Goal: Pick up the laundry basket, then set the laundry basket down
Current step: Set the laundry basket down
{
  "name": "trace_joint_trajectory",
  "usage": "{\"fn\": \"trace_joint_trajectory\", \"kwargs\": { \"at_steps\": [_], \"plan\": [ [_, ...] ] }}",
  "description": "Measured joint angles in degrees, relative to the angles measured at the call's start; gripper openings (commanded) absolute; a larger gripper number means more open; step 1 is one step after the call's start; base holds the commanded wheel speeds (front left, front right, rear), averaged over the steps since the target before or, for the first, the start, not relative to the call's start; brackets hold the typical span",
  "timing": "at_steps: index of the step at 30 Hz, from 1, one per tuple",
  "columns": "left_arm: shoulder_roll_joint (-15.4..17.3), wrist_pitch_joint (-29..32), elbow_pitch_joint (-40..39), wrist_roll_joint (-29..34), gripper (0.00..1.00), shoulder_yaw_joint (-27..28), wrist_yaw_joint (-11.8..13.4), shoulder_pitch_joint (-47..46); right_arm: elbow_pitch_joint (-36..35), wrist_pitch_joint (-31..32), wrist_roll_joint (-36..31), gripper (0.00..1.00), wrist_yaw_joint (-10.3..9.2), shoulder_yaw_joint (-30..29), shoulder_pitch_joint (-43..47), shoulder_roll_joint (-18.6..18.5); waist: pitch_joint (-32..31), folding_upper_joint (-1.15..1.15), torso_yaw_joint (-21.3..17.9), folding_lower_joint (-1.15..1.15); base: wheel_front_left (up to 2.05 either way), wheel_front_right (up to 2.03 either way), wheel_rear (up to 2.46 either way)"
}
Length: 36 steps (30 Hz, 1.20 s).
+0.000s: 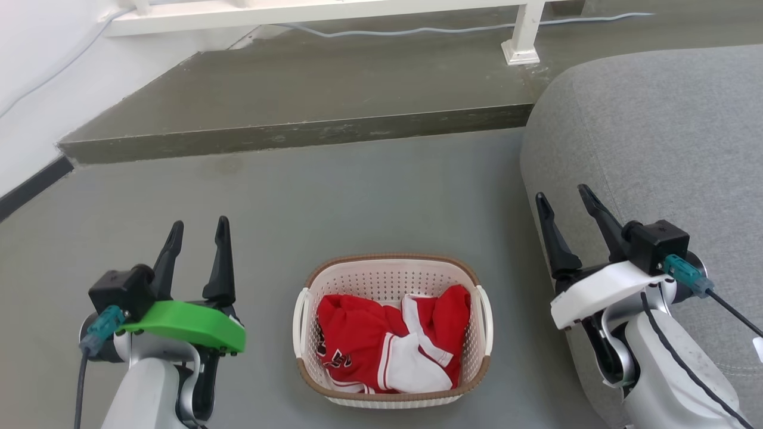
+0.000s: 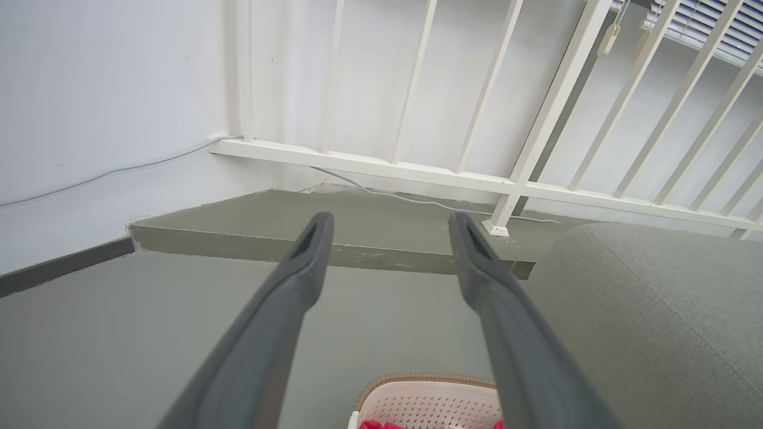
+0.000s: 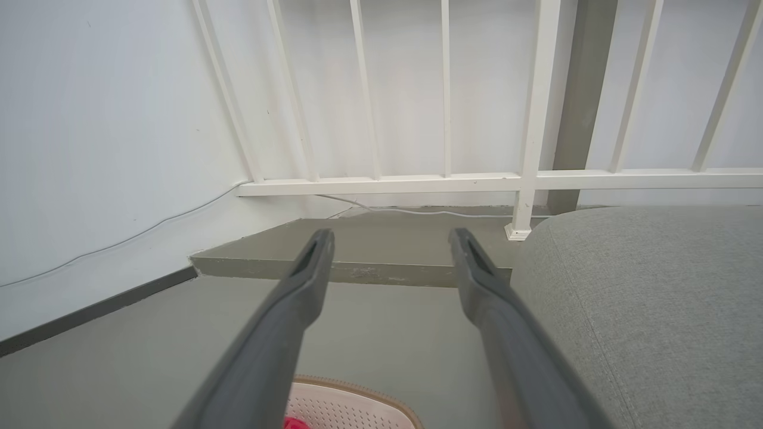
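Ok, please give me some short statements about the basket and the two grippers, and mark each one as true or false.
1. The laundry basket stands on the floor. True.
2. The left gripper is shut on a basket handle. False: it is open and apart from the basket.
3. The basket is empty. False: red and white clothing lies in it.
4. The right gripper is open, in front of the grey upholstered seat. True.
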Motion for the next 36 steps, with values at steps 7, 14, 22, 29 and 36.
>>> {"fn": "trace_joint_trajectory", "kwargs": {
  "at_steps": [7, 14, 22, 29, 36],
  "plan": [
    [-0.1, 0.0, -1.3, 1.2, 1.00, 0.1, 0.0, 1.8, -1.1, 0.0, -0.8, 1.00, 0.01, -0.2, 1.4, 0.1, -0.5, 0.00, -0.1, 0.00, 0.00, 0.00, 0.00],
    [-0.2, 0.0, -2.6, 1.6, 1.00, 0.2, 0.0, 3.4, -1.7, 0.0, -1.2, 1.00, 0.05, -0.6, 2.9, 0.4, -0.9, 0.00, -0.3, 0.00, 0.00, 0.00, 0.00],
    [-0.3, 0.0, -3.2, 1.9, 1.00, 0.3, 0.0, 4.7, -2.4, 0.0, -1.8, 1.00, 0.12, -1.4, 3.9, 0.6, -1.3, 0.00, -0.4, 0.00, 0.00, 0.00, 0.00],
    [-0.3, 0.0, -3.7, 2.0, 1.00, 0.3, -0.1, 5.3, -2.8, 0.0, -2.3, 1.00, 0.14, -1.8, 4.9, 0.8, -1.5, 0.00, -0.5, 0.00, 0.00, 0.00, 0.00],
    [-0.4, 0.0, -4.2, 2.0, 1.00, 0.3, -0.1, 5.6, -3.3, 0.0, -2.8, 1.00, 0.16, -2.1, 4.9, 1.0, -1.3, 0.00, -0.5, 0.00, 0.00, 0.00, 0.00]
  ]
}}
